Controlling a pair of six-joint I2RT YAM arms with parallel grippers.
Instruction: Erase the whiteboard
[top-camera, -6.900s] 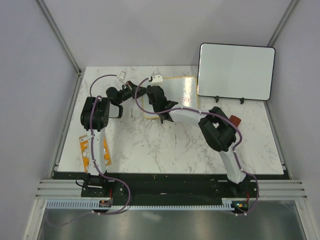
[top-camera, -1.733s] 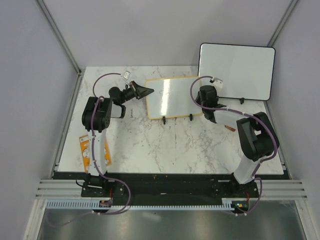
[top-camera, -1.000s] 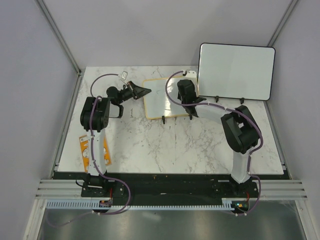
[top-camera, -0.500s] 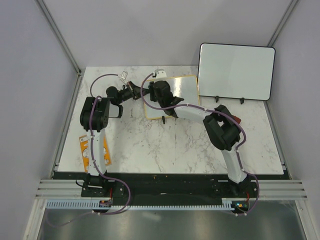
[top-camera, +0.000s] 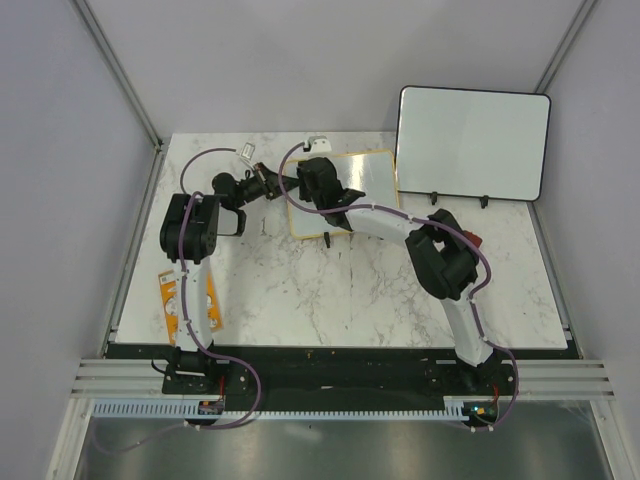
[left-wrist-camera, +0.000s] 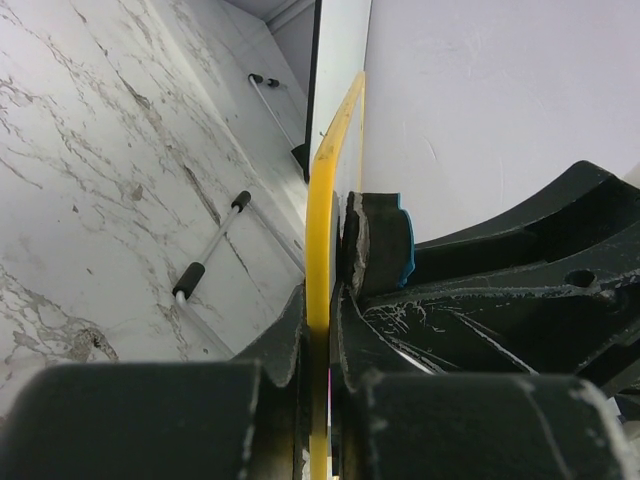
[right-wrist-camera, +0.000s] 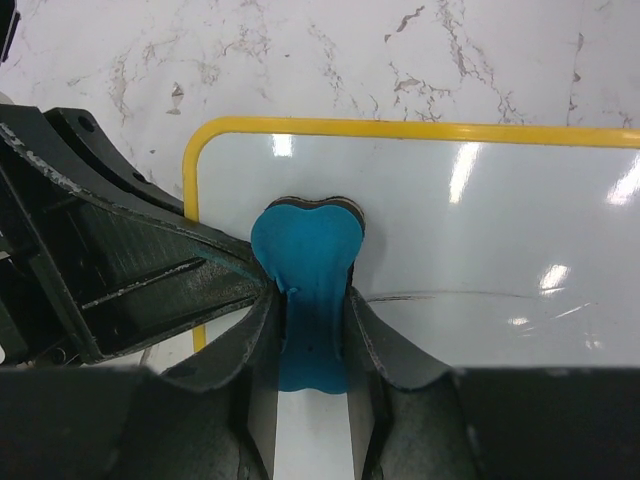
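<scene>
The yellow-framed whiteboard (top-camera: 362, 180) stands tilted on small black feet at the table's back centre; its face looks blank white. My left gripper (top-camera: 282, 187) is shut on the board's left yellow edge (left-wrist-camera: 322, 250). My right gripper (top-camera: 322, 190) is shut on a blue eraser (right-wrist-camera: 306, 275) and presses it against the board's face (right-wrist-camera: 480, 230) near its upper left corner. In the left wrist view the eraser (left-wrist-camera: 398, 248) shows flat against the board's face beside my left fingers.
A larger black-framed whiteboard (top-camera: 472, 143) stands at the back right on black feet. An orange packet (top-camera: 172, 300) lies at the table's left edge by the left arm. A small red object (top-camera: 469, 240) lies behind the right arm's elbow.
My right gripper swept the eraser from the board's right side across its face to the left part. The left gripper kept its hold on the board's left edge.
</scene>
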